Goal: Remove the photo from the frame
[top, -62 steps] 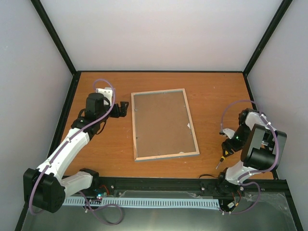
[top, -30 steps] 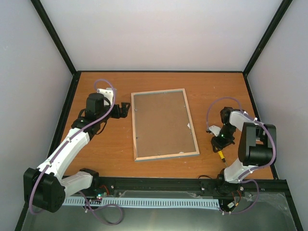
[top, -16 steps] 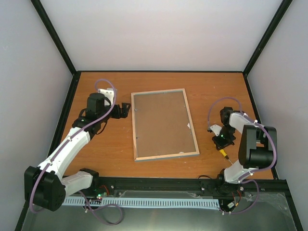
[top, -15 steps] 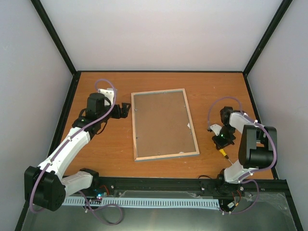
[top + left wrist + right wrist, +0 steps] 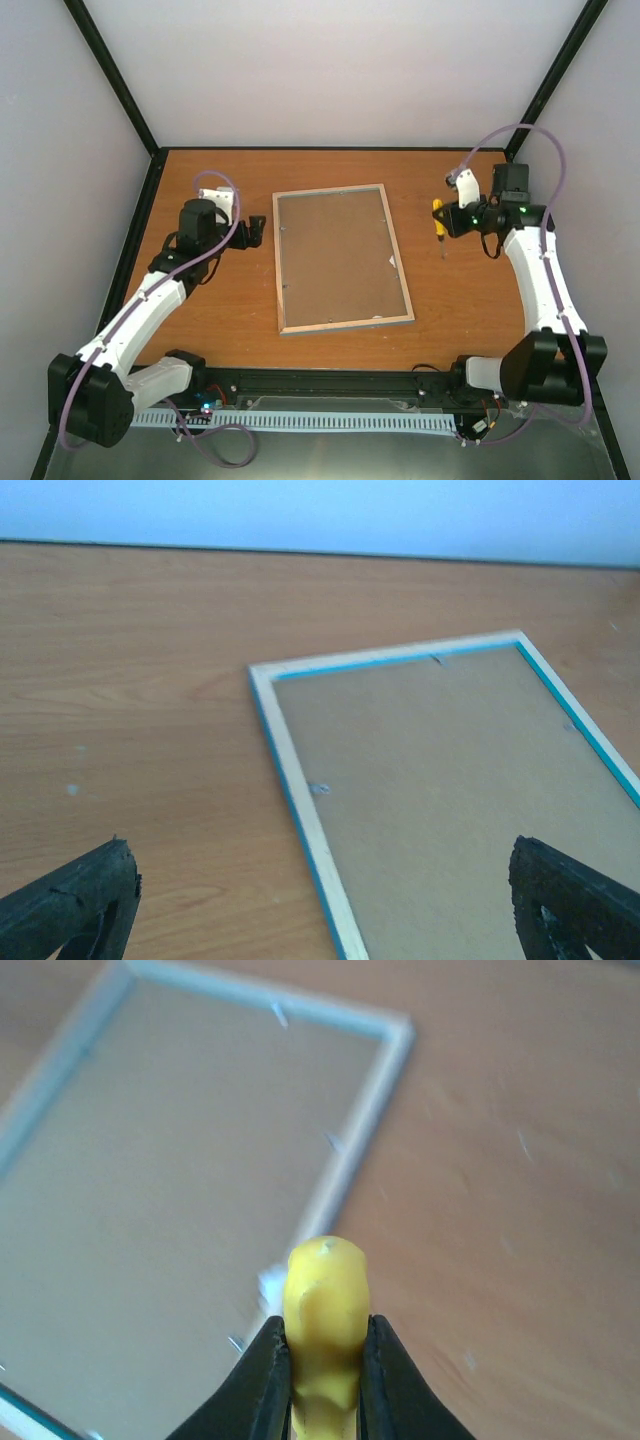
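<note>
Left wrist: frame [image 5: 300,800] cut off at right and bottom; rear parts of left fingers cropped. Right wrist: frame blurred, screwdriver [image 5: 324,1300] shaft hidden behind its handle. Frame's front unseen.

Pale wood-edged frame [image 5: 341,258], matt brown backing board [image 5: 480,800], smooth wood-grain table [image 5: 460,290]

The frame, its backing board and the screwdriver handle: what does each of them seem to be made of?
The frame: pale bare wood, judging by its light, matte rails, with a blue painted edge. The backing board: brown fibreboard or card, dull and even in colour; I cannot tell which. The screwdriver handle: probably yellow plastic, smooth with a slight sheen.
</note>
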`<state>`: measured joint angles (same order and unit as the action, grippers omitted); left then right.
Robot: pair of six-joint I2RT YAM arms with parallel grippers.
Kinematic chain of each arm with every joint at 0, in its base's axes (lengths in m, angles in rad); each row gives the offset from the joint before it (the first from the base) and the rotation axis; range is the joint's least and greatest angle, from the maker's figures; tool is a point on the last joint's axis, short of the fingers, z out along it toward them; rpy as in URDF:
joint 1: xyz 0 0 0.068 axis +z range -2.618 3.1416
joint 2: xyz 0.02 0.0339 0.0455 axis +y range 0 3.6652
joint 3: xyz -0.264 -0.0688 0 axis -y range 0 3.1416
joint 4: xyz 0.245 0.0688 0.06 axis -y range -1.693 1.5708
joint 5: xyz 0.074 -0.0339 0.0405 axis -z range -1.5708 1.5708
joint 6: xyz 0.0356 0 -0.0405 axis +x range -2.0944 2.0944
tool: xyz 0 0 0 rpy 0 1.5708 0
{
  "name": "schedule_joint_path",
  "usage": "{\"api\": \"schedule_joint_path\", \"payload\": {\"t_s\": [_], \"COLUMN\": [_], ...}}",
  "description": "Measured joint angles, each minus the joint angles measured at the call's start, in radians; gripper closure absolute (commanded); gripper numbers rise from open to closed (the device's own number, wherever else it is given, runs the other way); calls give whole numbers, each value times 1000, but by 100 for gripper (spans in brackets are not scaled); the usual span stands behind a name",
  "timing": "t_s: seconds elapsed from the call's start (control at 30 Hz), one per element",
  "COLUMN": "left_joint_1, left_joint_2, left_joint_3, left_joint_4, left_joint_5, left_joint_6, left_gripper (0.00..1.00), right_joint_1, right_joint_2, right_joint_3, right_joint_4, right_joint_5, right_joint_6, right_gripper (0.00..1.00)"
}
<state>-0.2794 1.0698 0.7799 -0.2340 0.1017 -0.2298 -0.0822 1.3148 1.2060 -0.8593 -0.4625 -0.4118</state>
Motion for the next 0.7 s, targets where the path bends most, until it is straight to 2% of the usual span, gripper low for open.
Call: {"api": "schedule_joint_path", "payload": {"t_s": [0.17, 0.23, 0.33, 0.43, 0.53, 0.7], "left_joint_1": [6, 20, 34, 6, -114, -415], "left_joint_2": [11, 51, 64, 12, -23, -11], "left_joint_3": [5, 24, 25, 2, 0, -1], "left_joint_4": [19, 18, 51, 114, 149, 173], "left_joint_5": [-219, -224, -98, 58, 132, 138], "left_joint_6": [-93, -105, -99, -85, -65, -11], "left_gripper": [0, 1, 26, 42, 45, 47], "right_joint_1": [48, 86, 122, 129, 129, 129], "right_joint_2": [-87, -103, -105, -118, -146, -211], "right_joint_3": [-27, -61, -119, -246, -396, -522], "right_joint_4": [241, 350, 483, 640, 776, 920], "right_joint_5": [-264, -339, -414, -452, -462, -485], "right_joint_6": [219, 298, 388, 474, 562, 702], "right_gripper": [97, 97, 97, 97, 97, 97]}}
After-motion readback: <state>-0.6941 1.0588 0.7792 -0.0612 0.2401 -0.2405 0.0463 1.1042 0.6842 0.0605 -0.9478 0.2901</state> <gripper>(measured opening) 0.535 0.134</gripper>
